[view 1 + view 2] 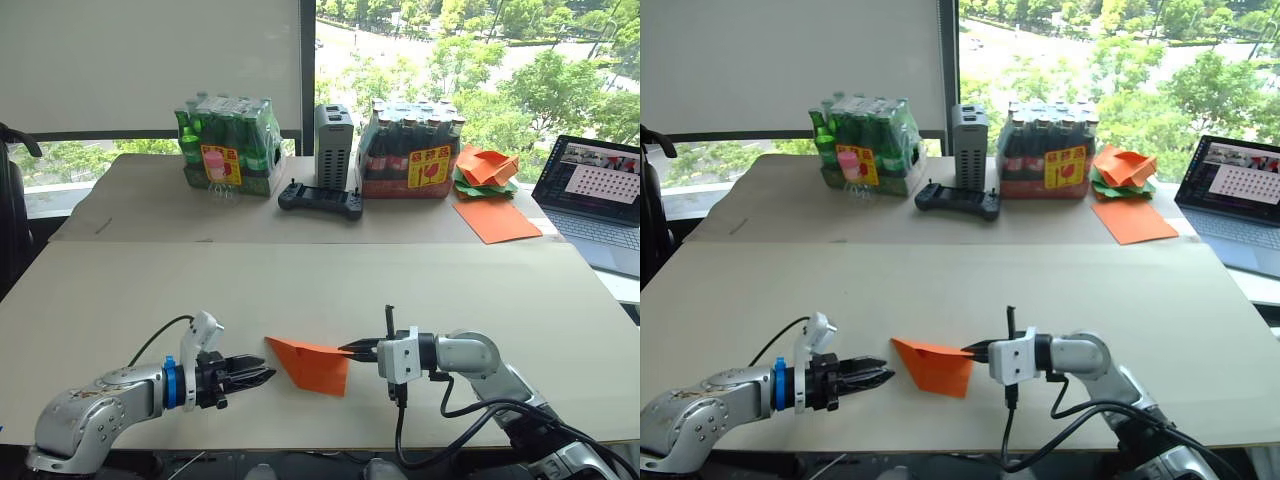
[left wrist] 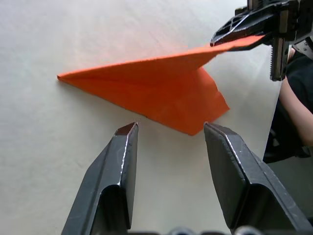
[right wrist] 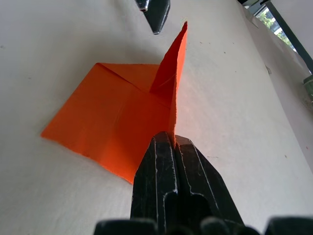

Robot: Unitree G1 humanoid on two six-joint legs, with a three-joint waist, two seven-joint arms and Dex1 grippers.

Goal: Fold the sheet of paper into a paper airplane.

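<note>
On the table, right pincer pinches the paper airplane — left pincer gapes beside it.

Thin, matt bright-orange folded sheet of paper, creases crisp, edges a little fibrous in the left wrist view. The right hand has black fingers of hard plastic with a dull sheen and fine scuff lines; behind it sits a white plastic housing on a brushed silver metal arm. The left hand has black fingers, smooth and faintly glossy along their bevels. The pale beige tabletop looks matt, board-like and lightly speckled. At the back, shrink-wrapped packs of green and dark brown bottles gleam under glossy film.
</note>
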